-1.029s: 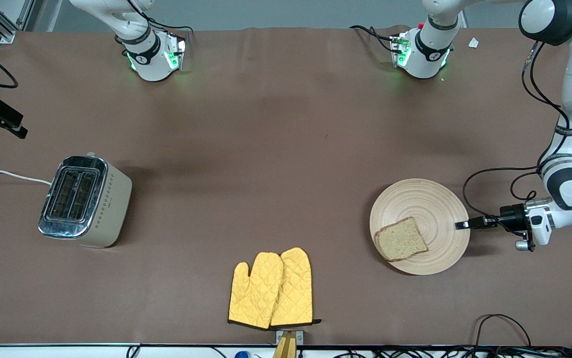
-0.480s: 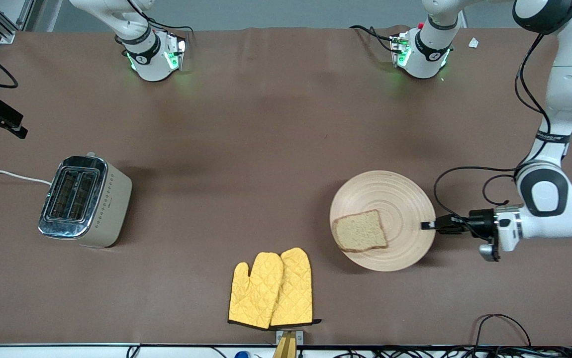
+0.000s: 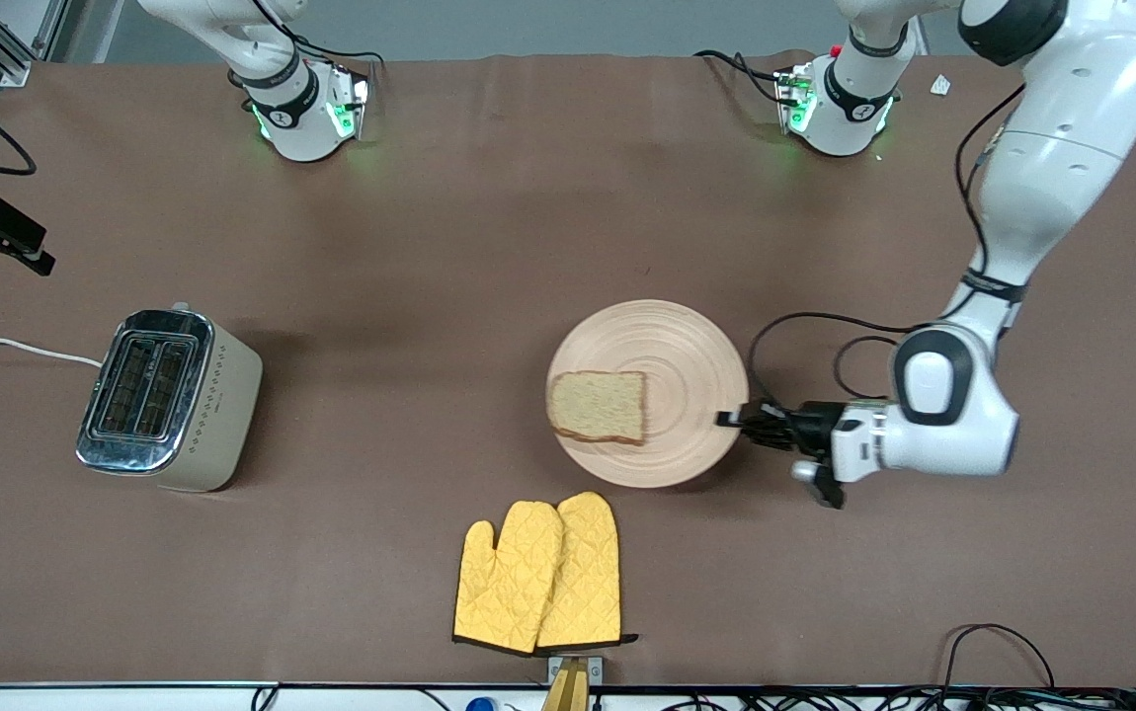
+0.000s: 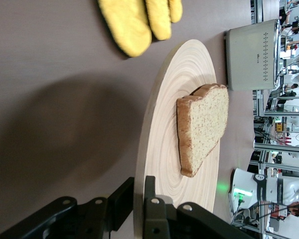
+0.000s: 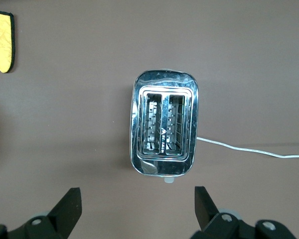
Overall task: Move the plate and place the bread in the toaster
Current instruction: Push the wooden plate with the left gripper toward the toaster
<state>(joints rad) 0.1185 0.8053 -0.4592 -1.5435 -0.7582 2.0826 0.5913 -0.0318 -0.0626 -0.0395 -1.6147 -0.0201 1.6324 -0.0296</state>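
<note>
The wooden plate [image 3: 687,360] is held in the air over mid-table with the bread [image 3: 598,406] flat on it. My left gripper [image 3: 731,420] is shut on the plate's rim at the edge toward the left arm's end; in the left wrist view [image 4: 138,191] one finger sits above the rim and one under it. That view also shows the plate [image 4: 164,144] and the bread [image 4: 202,127]. The toaster [image 3: 168,398] stands toward the right arm's end, both slots empty. My right gripper [image 5: 138,209] is open and empty, high over the table beside the toaster [image 5: 164,129], and shows at the left edge of the front view.
A pair of yellow oven mitts [image 3: 540,573] lies nearer to the front camera than the plate and also shows in the left wrist view [image 4: 134,20]. The toaster's white cord [image 3: 5,346] runs off the table's end. Cables lie along the table's near edge.
My left gripper has carried the plate with the bread toward the right arm's end, to mid-table, and slightly farther from the front camera. The bread has turned with the plate.
</note>
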